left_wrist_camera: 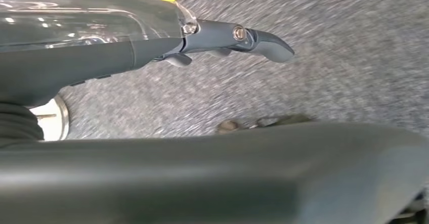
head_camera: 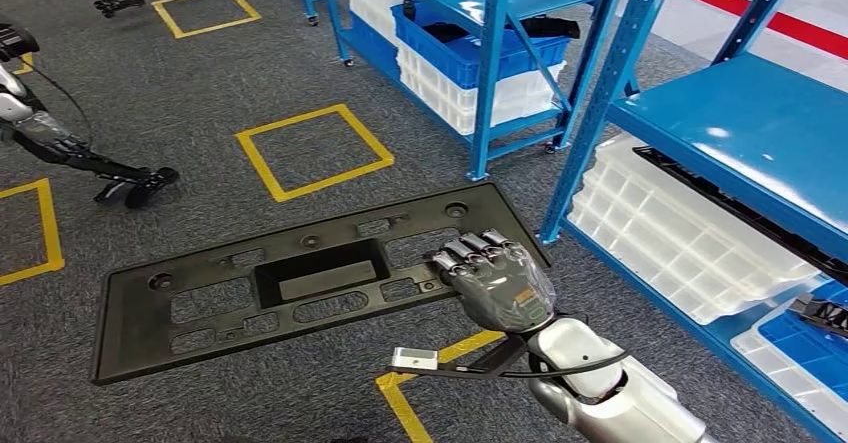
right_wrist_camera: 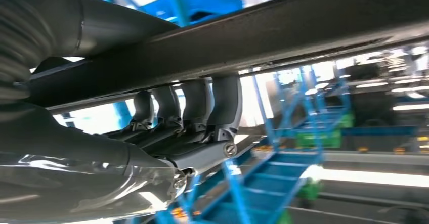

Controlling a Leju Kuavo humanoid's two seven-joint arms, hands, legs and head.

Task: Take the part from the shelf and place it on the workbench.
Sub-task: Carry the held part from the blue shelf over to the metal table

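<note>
Black plastic part (head_camera: pixel 300 283) is off the blue shelf (head_camera: pixel 740 133), gripped at its edge by the right hand (head_camera: pixel 495 281) above the carpet; I judge placing on the desk remains, and the left hand (left_wrist_camera: pixel 238 37) holds nothing, fingers extended.

Part (head_camera: pixel 300 283) held flat above floor (head_camera: pixel 180 93), right hand (head_camera: pixel 495 281) gripping its right end. Shelf (head_camera: pixel 740 133) just right of it; second shelf (head_camera: pixel 480 23) behind, bins (head_camera: pixel 470 58) in it.

The robot's silver right arm reaches forward, its right hand (head_camera: pixel 495 281) gripping the edge of a flat black part (head_camera: pixel 300 278) (fingers (right_wrist_camera: pixel 202 105) curled over the rim). The left hand (left_wrist_camera: pixel 217 39) hangs with fingers extended, holding nothing.
</note>
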